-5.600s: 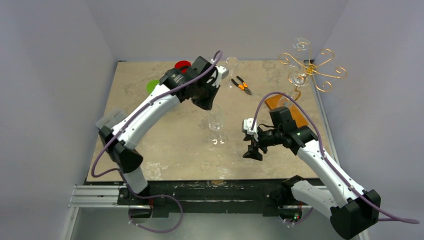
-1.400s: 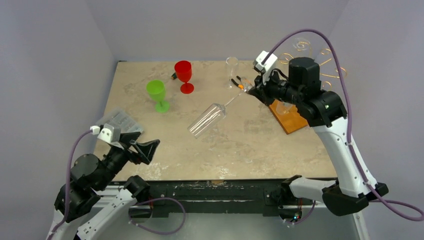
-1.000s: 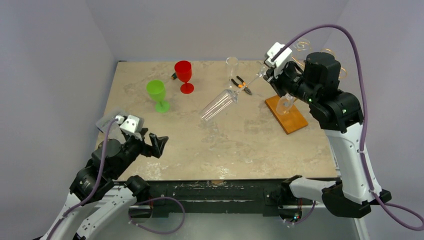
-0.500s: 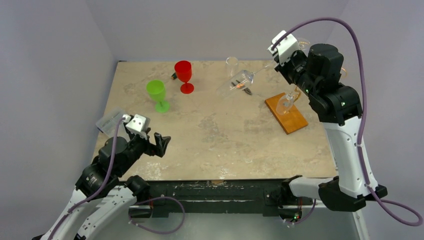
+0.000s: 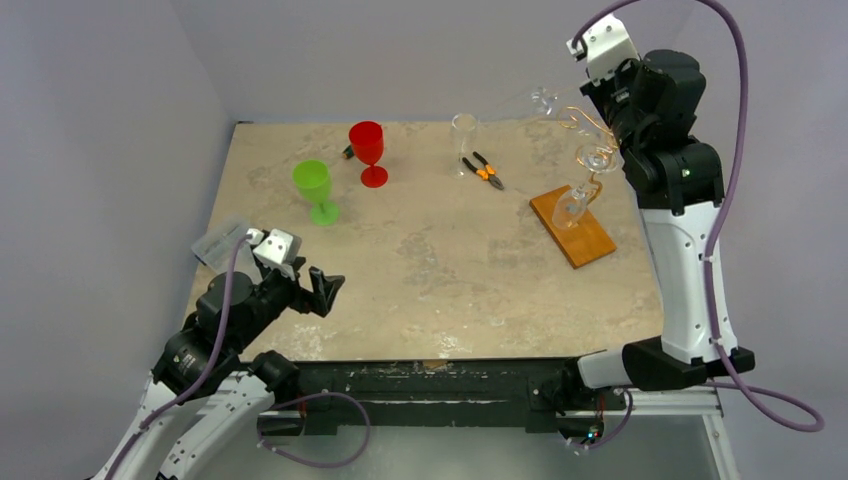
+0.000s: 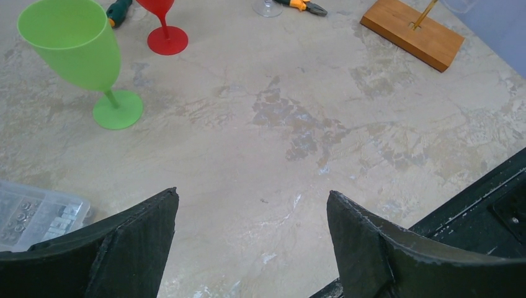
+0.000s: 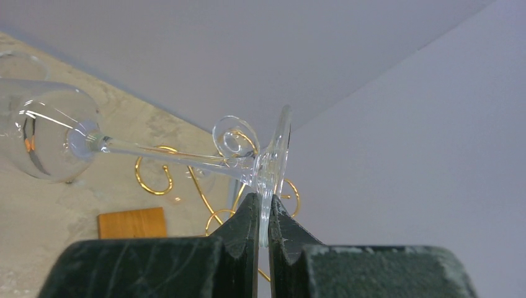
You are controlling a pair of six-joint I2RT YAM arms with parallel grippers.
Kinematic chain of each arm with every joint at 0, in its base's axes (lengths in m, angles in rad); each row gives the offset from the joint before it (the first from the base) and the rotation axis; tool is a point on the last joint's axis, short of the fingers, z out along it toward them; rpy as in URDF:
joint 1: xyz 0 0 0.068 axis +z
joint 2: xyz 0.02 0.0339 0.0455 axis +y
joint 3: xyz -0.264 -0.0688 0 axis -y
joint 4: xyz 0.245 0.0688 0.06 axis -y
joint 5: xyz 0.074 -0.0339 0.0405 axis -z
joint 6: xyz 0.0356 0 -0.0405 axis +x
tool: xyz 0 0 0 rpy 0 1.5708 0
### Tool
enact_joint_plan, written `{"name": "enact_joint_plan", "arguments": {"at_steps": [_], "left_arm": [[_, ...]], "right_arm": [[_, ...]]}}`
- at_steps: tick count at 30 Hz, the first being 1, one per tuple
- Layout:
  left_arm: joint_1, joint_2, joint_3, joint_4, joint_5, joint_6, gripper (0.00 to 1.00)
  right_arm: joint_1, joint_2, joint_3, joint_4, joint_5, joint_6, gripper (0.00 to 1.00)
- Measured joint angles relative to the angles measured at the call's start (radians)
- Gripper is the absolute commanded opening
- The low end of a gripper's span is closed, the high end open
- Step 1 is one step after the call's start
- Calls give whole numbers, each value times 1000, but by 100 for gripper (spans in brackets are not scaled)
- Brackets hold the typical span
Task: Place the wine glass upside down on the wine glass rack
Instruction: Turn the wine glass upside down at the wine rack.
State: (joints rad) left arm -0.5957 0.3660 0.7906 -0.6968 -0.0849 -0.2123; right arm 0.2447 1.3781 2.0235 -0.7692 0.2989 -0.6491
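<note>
R tool [image 7: 263,202] is clamping the wine glass [image 7: 173,155] by its foot, holding it sideways in mid-air beside the wine glass rack [image 5: 578,232] curls. Not hung yet; inverting & hooking are pending. L tool [image 6: 249,197] is idling, fingers apart, over desk [image 6: 298,112].

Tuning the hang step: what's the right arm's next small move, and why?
Probably roll the wrist so the bowl swings down. The right gripper pinches the glass by its foot, stem near level, in front of the rack; it must hang inverted before sliding in.
</note>
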Motion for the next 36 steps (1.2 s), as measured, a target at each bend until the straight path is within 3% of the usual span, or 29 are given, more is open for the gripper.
{"name": "enact_joint_plan", "arguments": {"at_steps": [18,36], "left_arm": [[12,0,-2,0,39,0,86],[12,0,-3,0,56,5,86]], "right_arm": [[-122,171,119,169,130,8,0],[-272,188,163,379,223,-90,0]]}}
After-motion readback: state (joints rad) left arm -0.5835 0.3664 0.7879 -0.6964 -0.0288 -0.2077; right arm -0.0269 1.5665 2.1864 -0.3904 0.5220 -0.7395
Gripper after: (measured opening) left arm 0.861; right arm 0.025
